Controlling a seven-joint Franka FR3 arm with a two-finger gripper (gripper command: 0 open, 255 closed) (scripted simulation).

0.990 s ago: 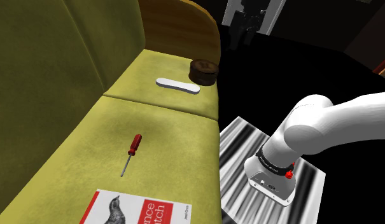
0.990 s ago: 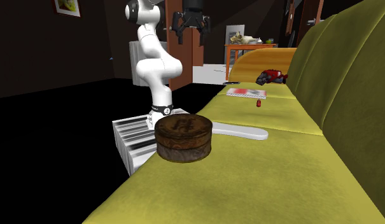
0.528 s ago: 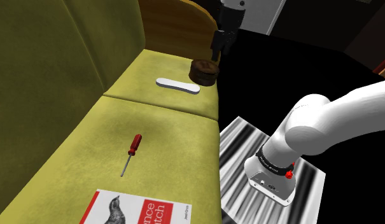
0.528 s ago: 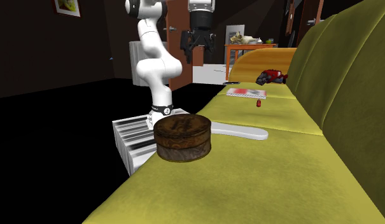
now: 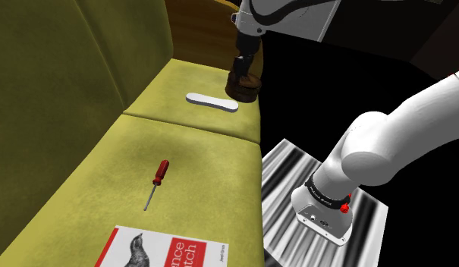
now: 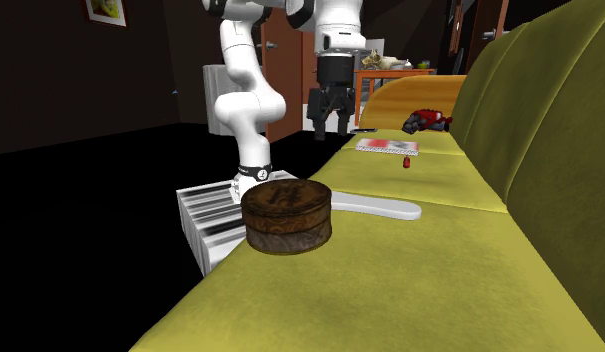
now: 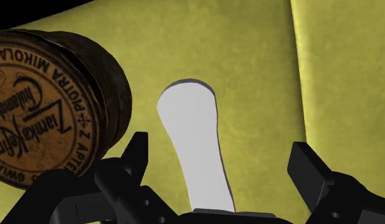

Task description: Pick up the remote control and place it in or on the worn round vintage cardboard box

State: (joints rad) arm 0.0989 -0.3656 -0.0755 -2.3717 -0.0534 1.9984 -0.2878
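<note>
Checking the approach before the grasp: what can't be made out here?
Remote: in the wrist view the gripper hides its nearer end; no buttons show on its plain white face.
Round box: cut off by the wrist view's edge; the gripper overlaps its top in the shoulder view.
Book: cut by the shoulder view's bottom edge; title incomplete.

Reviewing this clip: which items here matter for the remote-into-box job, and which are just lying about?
Part of the job:
white remote control
brown round box
gripper, open, over the remote

Lying about:
red-handled screwdriver
book with a bird on its cover
Both lie on the yellow-green sofa seat.
</note>
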